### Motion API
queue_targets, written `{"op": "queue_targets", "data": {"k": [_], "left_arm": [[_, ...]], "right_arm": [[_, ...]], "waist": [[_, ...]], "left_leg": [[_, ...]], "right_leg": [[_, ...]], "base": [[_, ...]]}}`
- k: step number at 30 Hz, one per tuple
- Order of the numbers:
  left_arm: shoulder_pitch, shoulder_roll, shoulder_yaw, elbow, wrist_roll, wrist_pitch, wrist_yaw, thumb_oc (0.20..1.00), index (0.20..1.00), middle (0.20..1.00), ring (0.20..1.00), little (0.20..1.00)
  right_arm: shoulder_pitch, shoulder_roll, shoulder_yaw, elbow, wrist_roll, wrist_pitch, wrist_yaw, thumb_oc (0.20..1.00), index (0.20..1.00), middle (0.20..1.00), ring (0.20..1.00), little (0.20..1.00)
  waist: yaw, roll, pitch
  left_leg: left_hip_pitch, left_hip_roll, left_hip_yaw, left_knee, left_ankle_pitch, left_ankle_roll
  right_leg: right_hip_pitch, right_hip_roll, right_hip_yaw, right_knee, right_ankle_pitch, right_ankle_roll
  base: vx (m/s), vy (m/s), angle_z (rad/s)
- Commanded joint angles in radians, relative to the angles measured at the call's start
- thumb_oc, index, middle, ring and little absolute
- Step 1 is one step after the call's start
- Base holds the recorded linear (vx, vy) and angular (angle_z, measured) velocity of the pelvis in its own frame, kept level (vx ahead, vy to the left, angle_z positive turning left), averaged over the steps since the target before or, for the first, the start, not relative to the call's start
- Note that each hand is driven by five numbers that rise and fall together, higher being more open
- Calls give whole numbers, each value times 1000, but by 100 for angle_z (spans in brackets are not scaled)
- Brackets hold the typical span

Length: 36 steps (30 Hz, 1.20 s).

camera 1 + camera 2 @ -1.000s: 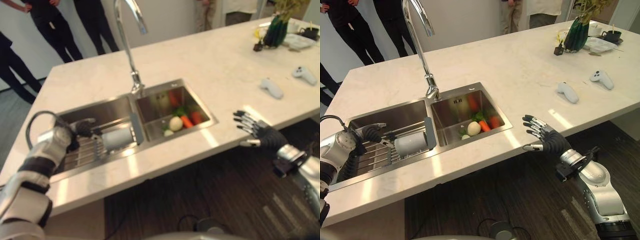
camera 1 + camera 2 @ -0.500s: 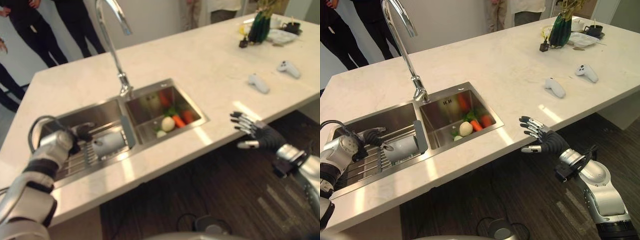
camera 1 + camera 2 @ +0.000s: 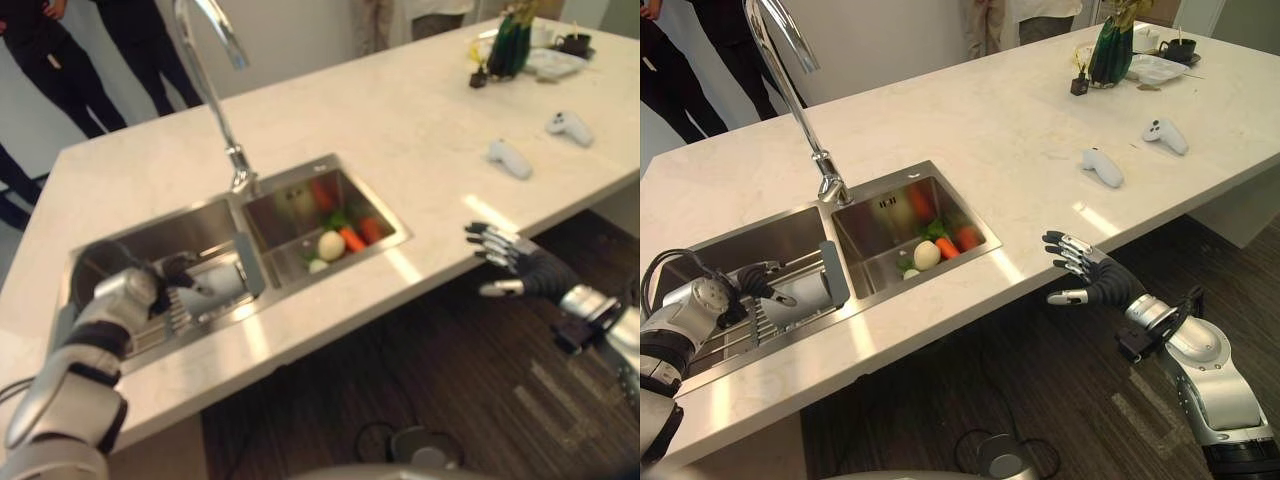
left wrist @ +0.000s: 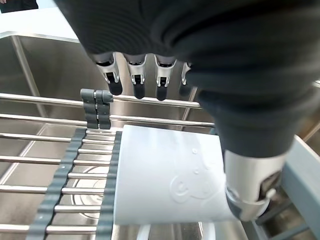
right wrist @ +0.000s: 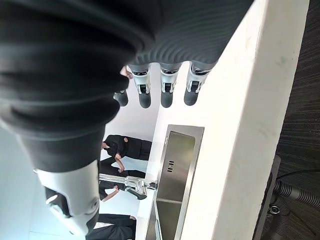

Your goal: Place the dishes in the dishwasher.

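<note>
Steel, cream stone and a splash of vegetable colour

A white cup (image 4: 167,182) with a faint embossed motif lies on a silver-barred rack (image 4: 55,172) with grey ribbed strips, in a brushed-steel sink (image 3: 890,205). At centre frame the vegetables (image 3: 935,243) are orange, red, green and pale cream. The countertop (image 3: 970,120) is cream with faint veining; two white controllers (image 3: 1102,166) and a dark green vase (image 3: 1108,55) sit at upper right.
</note>
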Motion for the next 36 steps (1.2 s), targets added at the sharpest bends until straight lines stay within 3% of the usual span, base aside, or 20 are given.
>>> {"op": "queue_targets", "data": {"k": [1, 30, 36], "left_arm": [[-36, 3, 13, 21, 56, -17, 35, 1000, 1000, 1000, 1000, 1000], [-10, -29, 16, 128, 71, -22, 109, 1000, 1000, 1000, 1000, 1000], [-4, -44, 13, 144, 87, 7, 119, 1000, 1000, 1000, 1000, 1000]], "right_arm": [[-7, 7, -60, -79, -2, -49, 5, 1000, 1000, 1000, 1000, 1000], [-24, -15, -52, -140, 11, -45, 0, 1000, 1000, 1000, 1000, 1000], [-29, -17, -52, -148, 14, -42, 1, 1000, 1000, 1000, 1000, 1000]], "waist": [[4, -23, -31], [-6, -36, -17], [-8, -36, -19]], "left_leg": [[-21, 18, -7, 162, -139, -1], [-17, 24, 7, 162, -138, -3], [-18, 26, 8, 162, -139, -3]], "right_leg": [[37, -22, 3, -117, 129, 117], [34, -16, 22, -117, 131, 116], [32, -13, 28, -117, 130, 114]], "base": [[0, 0, 0], [0, 0, -2], [0, 0, 0]]}}
